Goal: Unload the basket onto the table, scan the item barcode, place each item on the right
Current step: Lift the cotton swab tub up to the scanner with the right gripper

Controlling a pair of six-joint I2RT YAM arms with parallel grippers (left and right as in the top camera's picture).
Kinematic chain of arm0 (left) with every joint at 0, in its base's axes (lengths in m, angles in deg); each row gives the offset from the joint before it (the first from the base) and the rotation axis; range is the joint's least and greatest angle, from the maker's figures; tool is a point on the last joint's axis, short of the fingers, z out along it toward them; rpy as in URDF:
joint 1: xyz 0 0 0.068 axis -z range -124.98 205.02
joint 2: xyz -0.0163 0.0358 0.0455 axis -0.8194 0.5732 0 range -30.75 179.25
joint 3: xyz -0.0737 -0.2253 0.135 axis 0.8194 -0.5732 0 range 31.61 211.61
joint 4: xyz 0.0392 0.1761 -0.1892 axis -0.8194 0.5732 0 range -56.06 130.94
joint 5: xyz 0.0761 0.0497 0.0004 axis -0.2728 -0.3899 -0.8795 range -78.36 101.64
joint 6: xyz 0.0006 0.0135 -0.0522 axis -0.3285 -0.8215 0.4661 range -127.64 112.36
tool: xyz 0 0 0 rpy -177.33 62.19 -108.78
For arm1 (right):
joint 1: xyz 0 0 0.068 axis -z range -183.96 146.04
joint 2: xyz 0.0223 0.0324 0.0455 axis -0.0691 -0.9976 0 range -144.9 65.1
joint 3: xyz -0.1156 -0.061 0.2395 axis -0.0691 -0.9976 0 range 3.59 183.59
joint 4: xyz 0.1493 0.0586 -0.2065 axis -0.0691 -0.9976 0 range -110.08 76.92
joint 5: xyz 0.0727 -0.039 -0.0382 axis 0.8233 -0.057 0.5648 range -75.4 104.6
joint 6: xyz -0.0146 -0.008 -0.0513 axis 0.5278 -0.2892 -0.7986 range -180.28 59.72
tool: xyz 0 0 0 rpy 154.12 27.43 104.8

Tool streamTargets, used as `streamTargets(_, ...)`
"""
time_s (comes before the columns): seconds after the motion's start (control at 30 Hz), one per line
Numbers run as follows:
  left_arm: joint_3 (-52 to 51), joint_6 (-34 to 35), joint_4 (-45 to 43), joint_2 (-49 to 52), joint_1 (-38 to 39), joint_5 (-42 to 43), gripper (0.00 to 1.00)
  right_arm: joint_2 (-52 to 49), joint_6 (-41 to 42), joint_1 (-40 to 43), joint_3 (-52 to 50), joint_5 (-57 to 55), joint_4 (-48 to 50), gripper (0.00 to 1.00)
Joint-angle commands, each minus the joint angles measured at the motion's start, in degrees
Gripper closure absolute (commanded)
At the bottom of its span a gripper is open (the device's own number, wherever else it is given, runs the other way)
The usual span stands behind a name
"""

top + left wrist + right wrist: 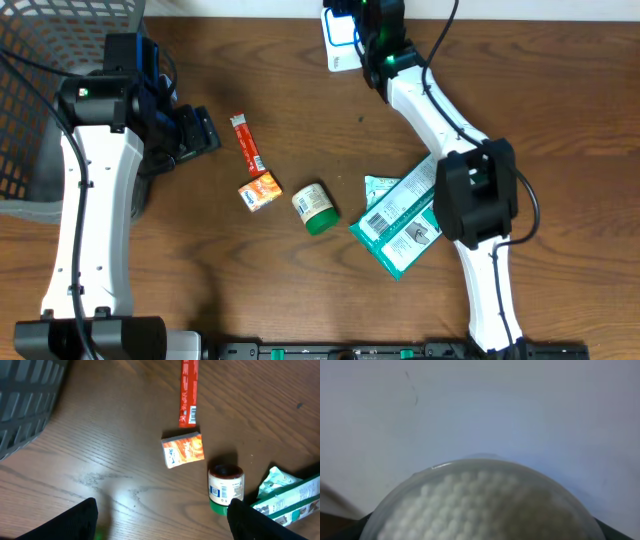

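Wood table (560, 100) overhead; white-beaded round container (480, 505) only at right wrist.

Brown wood-grain table (300, 290). Near its middle lies a red stick (246, 143), with an orange packet (260, 191) just toward the near edge and a green-lidded jar (316, 208) on its side beside that. Two teal pouches (395, 222) overlap toward the right edge. A wire basket (40, 90) fills the far left corner.

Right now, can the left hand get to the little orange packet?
Probably yes. The left hand is open and empty, and the orange packet lies on bare table just ahead of it, apart from the red stick packet and the jar, with nothing between.
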Motion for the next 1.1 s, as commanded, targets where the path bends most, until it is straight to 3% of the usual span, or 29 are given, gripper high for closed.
streamTargets(0.0, 0.66, -0.57, 0.17, -0.94, -0.02, -0.35, 0.16, -2.49, -0.39, 0.26, 0.02, -0.70, 2.62, 0.99)
streamTargets(0.43, 0.66, -0.57, 0.17, -0.94, -0.02, -0.35, 0.16, -6.45, -0.57, 1.75, 0.02, 0.94, 5.70, 0.99)
streamTargets(1.07, 0.66, -0.55, 0.17, -0.94, -0.02, -0.35, 0.16, -6.73, -16.63, 2.62, 0.02, 8.98, 4.35, 0.99)
